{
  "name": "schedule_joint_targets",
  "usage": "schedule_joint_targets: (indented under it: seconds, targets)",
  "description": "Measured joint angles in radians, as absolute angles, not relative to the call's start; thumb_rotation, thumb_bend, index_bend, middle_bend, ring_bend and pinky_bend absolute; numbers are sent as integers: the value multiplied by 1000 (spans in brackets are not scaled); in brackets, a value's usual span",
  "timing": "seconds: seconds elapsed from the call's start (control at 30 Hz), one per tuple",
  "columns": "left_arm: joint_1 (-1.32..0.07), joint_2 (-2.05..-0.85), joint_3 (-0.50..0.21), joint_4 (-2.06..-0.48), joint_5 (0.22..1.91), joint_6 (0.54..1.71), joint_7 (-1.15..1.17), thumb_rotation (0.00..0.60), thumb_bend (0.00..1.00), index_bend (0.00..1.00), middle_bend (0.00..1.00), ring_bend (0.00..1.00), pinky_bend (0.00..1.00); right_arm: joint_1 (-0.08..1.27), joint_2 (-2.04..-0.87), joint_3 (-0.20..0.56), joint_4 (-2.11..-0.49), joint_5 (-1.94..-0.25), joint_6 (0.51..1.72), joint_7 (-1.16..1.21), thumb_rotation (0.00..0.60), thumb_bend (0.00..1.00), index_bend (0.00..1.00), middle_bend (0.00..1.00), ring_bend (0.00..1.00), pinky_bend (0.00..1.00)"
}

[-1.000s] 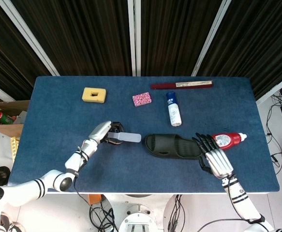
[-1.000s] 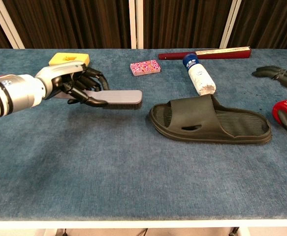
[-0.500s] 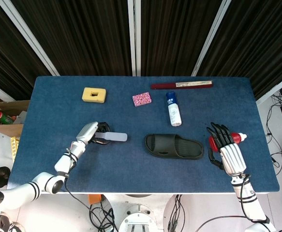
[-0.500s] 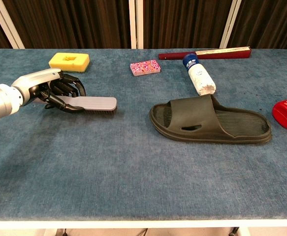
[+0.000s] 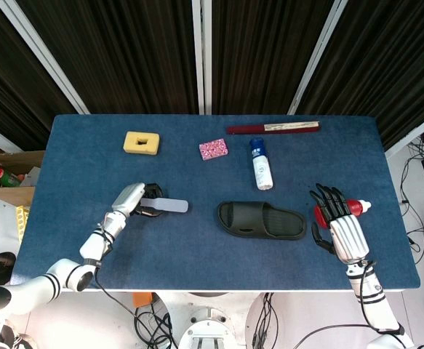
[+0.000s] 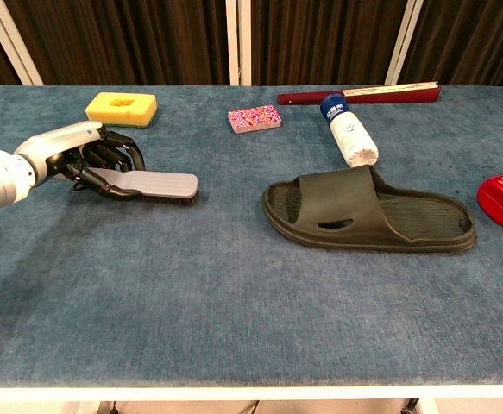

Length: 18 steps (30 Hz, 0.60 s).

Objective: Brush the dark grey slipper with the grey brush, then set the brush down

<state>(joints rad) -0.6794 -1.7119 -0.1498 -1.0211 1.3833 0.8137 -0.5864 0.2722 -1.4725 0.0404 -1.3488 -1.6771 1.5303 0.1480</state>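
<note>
The left hand (image 6: 96, 159) is sitting at the left of the chest view, its fingers (image 6: 117, 158) curling around the handle end of the grey brush (image 6: 152, 185). The brush is lying flat with its bristles down on the blue bench (image 6: 234, 293), its free end pointing right toward the dark grey slipper (image 6: 367, 216). In the head view the same brush (image 5: 165, 206) is showing left of centre, held by that left hand (image 5: 130, 199), with open cloth between it and the slipper (image 5: 261, 220), so the two are well apart.

The slipper is lying sole down at centre right, with its open toe end facing left. The right hand (image 5: 340, 227) is showing only in the head view, low on the right, palm down with its fingers (image 5: 331, 201) spreading apart and holding nothing. Its fingertips are reaching over the red bottle (image 5: 339, 210) lying on its side there; whether they are touching it cannot be told.

Along the back of the bench, a yellow sponge (image 6: 122, 108) is sitting at upper left, a pink patterned block (image 6: 254, 118) near the middle, and a long dark red fan (image 6: 359, 93) by the far edge. A white bottle with a blue cap (image 6: 348, 134) is lying on its side just behind the slipper.
</note>
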Motion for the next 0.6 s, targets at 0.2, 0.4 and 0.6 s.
schedule_joint_targets:
  seconds: [0.2, 0.4, 0.6]
  targets:
    - [-683, -1713, -140, -1010, 1387, 815, -589, 600, 511, 753, 696, 636, 839, 269, -1473, 41, -1344, -1674, 1532, 149, 600, 537, 0, 0, 0, 0]
    - [-687, -1708, -130, -1004, 1388, 808, -585, 600, 480, 671, 575, 530, 748, 267, -1476, 42, -1337, -1671, 1533, 152, 600, 536, 0, 0, 0, 0]
    - [-685, -1708, -124, -1004, 1379, 805, -559, 600, 480, 625, 478, 456, 685, 267, -1479, 42, -1333, -1668, 1529, 154, 600, 535, 0, 0, 0, 0]
